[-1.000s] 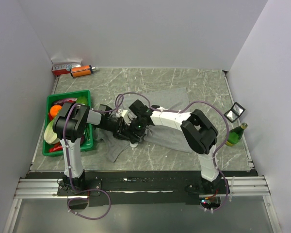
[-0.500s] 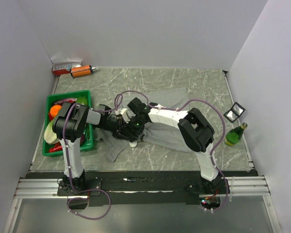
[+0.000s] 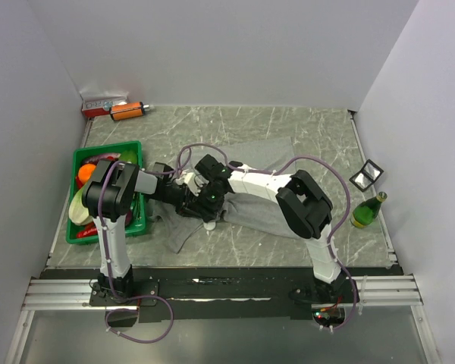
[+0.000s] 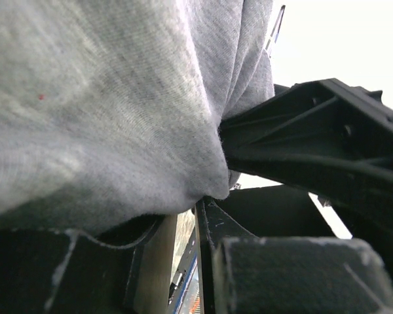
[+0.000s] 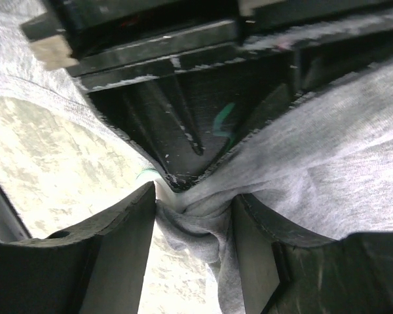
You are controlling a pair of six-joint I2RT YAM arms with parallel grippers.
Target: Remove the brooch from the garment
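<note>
The grey garment (image 3: 265,193) lies rumpled mid-table. Both grippers meet at its left edge. My left gripper (image 3: 191,202) reaches in from the left and is shut on a fold of the garment (image 4: 105,98), which bulges over its jaws (image 4: 187,219). My right gripper (image 3: 206,206) points down at the same spot. Its jaws (image 5: 193,216) stand open around a twisted bunch of cloth (image 5: 203,226), and both pads are close against it. A small whitish piece, apparently the brooch (image 5: 165,196), shows beside the right gripper's left pad. From above it is a white spot (image 3: 209,224).
A green crate (image 3: 136,224) full of produce stands at the left, close behind my left arm. A green bottle (image 3: 368,211) and a small framed mirror (image 3: 368,174) sit at the right edge. An orange item (image 3: 127,111) and a red-white box (image 3: 102,105) lie at the back left.
My right gripper has shifted slightly to the left over the fold and its jaws have narrowed around the cloth. The left gripper has held still with its grip unchanged.
</note>
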